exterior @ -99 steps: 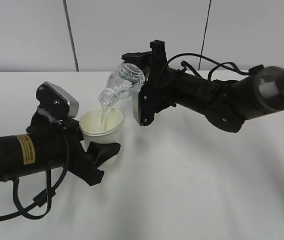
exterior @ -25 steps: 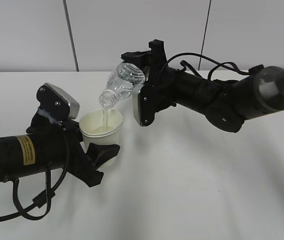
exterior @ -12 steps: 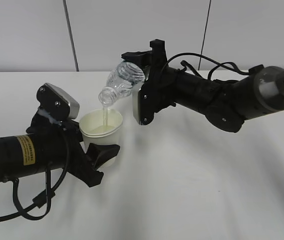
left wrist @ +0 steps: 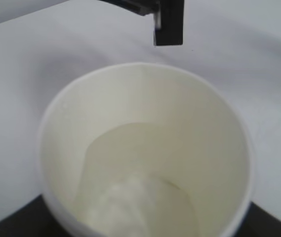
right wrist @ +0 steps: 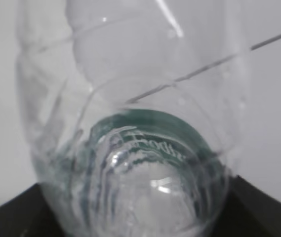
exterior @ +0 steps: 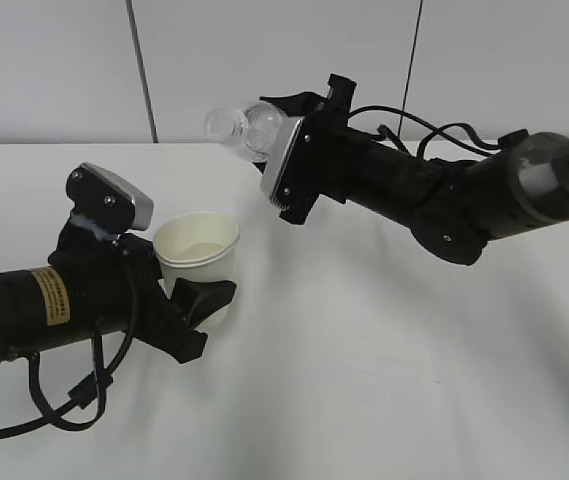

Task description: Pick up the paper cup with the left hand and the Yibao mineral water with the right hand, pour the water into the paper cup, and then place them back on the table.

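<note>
White tabletop (exterior: pixel 384 380) is filling the lower part of the exterior view, with pale grey wall panels standing behind it and two dark vertical seams running down them. At about eight o'clock in that view the left hand (exterior: pixel 196 305) is reaching in from the left edge, its black fingers clamped around the lower wall of the paper cup (exterior: pixel 197 252), one finger showing at the cup's front. The cup is sitting upright in that grip, lifted off the table with its shadow lying beneath it, and its open mouth is facing up. From the left wrist view the paper cup (left wrist: pixel 145 148) is taking up nearly the whole picture, and water is filling it to about halfway up, tinted cream by the cup wall.

At about one o'clock from the cup, well apart and higher, the right hand (exterior: pixel 282 160) is coming in from the right edge, its white flat panel facing the camera. It is gripping the Yibao mineral water (exterior: pixel 244 128), jaws closed on the bottle's body, with the bottle lying close to horizontal and its uncapped neck pointing toward nine o'clock. No stream is falling from the neck. Through the right wrist view the Yibao mineral water (right wrist: pixel 130 148) is appearing as clear ribbed plastic with the green label band curving behind it
</note>
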`<action>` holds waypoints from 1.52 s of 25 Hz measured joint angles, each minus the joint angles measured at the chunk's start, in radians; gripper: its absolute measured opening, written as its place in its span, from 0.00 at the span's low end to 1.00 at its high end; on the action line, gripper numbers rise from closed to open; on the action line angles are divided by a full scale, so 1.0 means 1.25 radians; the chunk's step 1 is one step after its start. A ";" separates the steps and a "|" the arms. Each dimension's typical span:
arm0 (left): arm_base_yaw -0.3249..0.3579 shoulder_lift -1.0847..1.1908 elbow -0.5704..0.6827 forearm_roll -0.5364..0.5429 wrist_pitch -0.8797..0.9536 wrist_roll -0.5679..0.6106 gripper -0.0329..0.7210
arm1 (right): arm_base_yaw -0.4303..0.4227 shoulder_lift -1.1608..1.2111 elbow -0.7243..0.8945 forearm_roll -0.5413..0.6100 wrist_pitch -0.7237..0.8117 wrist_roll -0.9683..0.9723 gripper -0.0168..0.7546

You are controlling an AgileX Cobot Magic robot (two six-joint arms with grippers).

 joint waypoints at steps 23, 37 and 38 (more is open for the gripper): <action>0.090 0.135 -0.045 -0.226 -0.140 0.112 0.59 | 0.002 -0.095 0.216 0.346 -0.038 0.428 0.63; 0.143 0.299 -0.173 -0.230 -0.168 0.162 0.59 | 0.002 -0.104 0.333 0.393 -0.118 0.463 0.63; 0.143 0.306 -0.178 -0.231 -0.171 0.162 0.59 | 0.002 -0.104 0.333 0.393 -0.118 0.465 0.63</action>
